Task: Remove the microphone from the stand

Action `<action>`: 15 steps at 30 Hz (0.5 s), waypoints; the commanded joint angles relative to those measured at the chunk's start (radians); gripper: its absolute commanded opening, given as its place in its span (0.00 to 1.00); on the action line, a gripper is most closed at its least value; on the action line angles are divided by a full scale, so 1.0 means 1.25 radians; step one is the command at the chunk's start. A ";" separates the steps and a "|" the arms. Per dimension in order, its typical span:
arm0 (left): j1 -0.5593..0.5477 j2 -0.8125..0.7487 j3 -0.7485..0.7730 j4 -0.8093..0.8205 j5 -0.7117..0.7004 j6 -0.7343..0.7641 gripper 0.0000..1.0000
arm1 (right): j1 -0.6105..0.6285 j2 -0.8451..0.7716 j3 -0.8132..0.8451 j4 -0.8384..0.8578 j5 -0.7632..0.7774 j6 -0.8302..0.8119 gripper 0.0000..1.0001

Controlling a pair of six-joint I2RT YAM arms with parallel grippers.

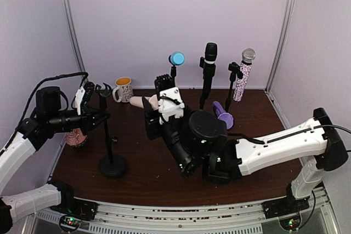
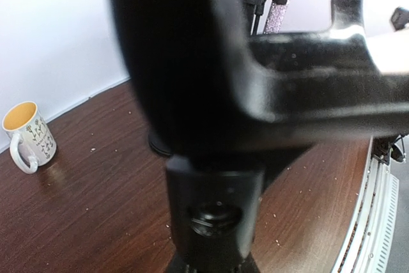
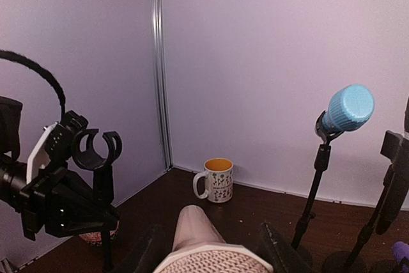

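The black stand [image 1: 112,164] rises at the left of the table, and its clip [image 1: 101,89] at the top holds nothing. My left gripper [image 1: 97,119] is shut on the stand's pole just under the clip. In the left wrist view the stand [image 2: 214,212] fills the frame, blurred and very close. The microphone [image 1: 139,102], with a pale pink handle and a knitted head, lies level in my right gripper [image 1: 153,104], away from the stand. The right wrist view shows the microphone [image 3: 198,225] between the dark fingers [image 3: 148,252], handle pointing away, and the empty clip [image 3: 96,149] at the left.
Three other microphones stand in stands at the back: blue-headed [image 1: 176,58], black [image 1: 209,54] and glittery [image 1: 244,72]. A flowered mug [image 1: 123,89] sits by the back wall. A purple object [image 1: 224,115] lies behind my right arm. A red patterned thing [image 1: 75,138] lies under my left arm.
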 commanded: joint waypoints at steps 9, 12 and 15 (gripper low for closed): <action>-0.003 -0.012 -0.014 0.116 0.156 0.028 0.00 | -0.102 0.142 0.082 -0.226 -0.137 0.415 0.00; -0.005 0.003 -0.006 0.144 0.188 0.025 0.00 | -0.126 0.166 0.088 -0.248 -0.178 0.495 0.00; -0.010 0.017 0.001 0.162 0.206 0.023 0.00 | -0.143 0.197 0.109 -0.280 -0.189 0.560 0.00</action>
